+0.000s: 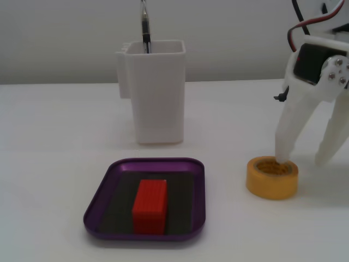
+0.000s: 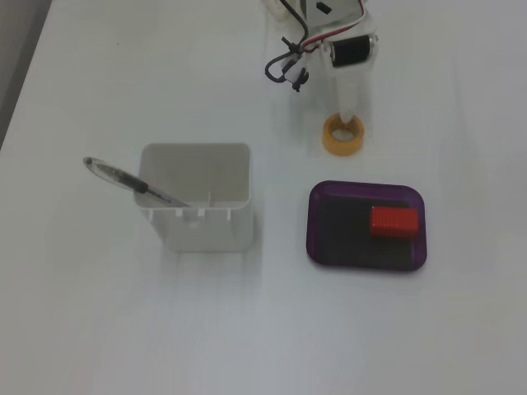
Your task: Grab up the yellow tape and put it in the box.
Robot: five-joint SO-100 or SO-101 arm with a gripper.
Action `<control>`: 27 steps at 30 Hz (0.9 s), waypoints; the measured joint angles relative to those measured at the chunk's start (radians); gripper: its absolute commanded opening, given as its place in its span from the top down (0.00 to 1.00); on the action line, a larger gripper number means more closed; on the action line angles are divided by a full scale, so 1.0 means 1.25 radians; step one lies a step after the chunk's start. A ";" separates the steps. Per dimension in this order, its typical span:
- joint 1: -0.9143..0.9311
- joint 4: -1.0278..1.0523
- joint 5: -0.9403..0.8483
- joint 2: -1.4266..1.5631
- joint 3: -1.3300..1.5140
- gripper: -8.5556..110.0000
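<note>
In a fixed view, my gripper (image 1: 304, 161) is spread wide: one white finger (image 1: 287, 136) dips into the hollow of the yellow tape (image 1: 272, 178) on the table (image 1: 54, 136) (smooth, matte white), the other stands outside it. In the other fixed view, the tape (image 2: 342, 136) sits just beside the glossy purple box (image 2: 318, 239), which holds a ribbed red block (image 2: 394, 221).

One fixed view sits low and close near the white tabletop's (image 1: 54, 136) front edge, looking level toward the back wall. The other fixed view hangs high above, facing straight down, farther off. Both share the tall white plastic container (image 1: 155, 98) (image 2: 198, 197) and shallow purple tray (image 1: 147, 199) (image 2: 366, 226).
</note>
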 measured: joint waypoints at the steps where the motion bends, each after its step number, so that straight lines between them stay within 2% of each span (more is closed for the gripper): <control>1: 0.000 -0.001 0.000 -0.011 0.000 0.79; 9: 0.001 -0.069 0.000 -0.144 -0.004 0.80; 14: 0.001 -0.079 0.000 -0.179 -0.004 0.94; 22: -0.016 -0.053 0.012 -0.126 -0.072 0.93; 27: -0.015 -0.011 0.015 -0.034 -0.239 0.93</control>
